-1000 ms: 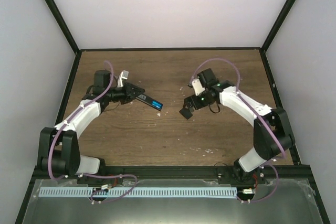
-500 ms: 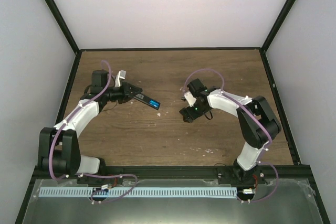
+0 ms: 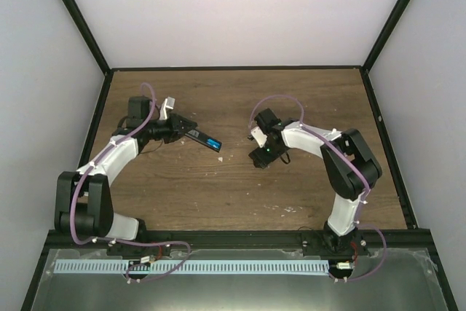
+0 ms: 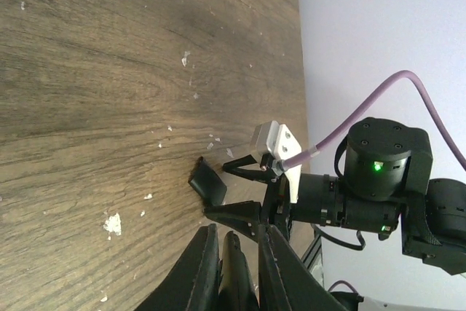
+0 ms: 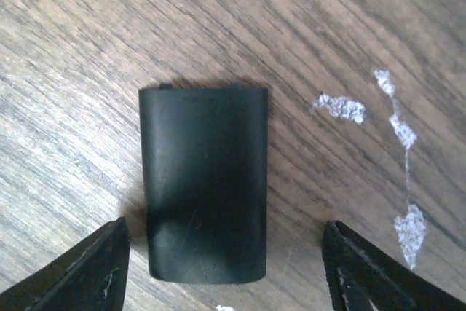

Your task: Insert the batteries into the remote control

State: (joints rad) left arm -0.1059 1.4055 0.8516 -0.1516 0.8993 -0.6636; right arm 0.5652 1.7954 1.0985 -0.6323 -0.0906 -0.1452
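Right wrist: spread right claw (image 5: 226, 271) straddles black cover (image 5: 204, 194).

The left arm (image 3: 116, 156) and the right arm (image 3: 309, 136) both wear smooth white shells on their long links, with bulky black housings at the joints. A purple cable (image 4: 405, 75) loops loosely along each one. Near the wrist sits a small white bracket (image 4: 275, 138). A round black housing (image 4: 397, 143) carries a glowing green light (image 4: 376, 167) and small screw holes around its face. The fingers (image 5: 84, 274) are black tapering wedges with worn, paler edges.
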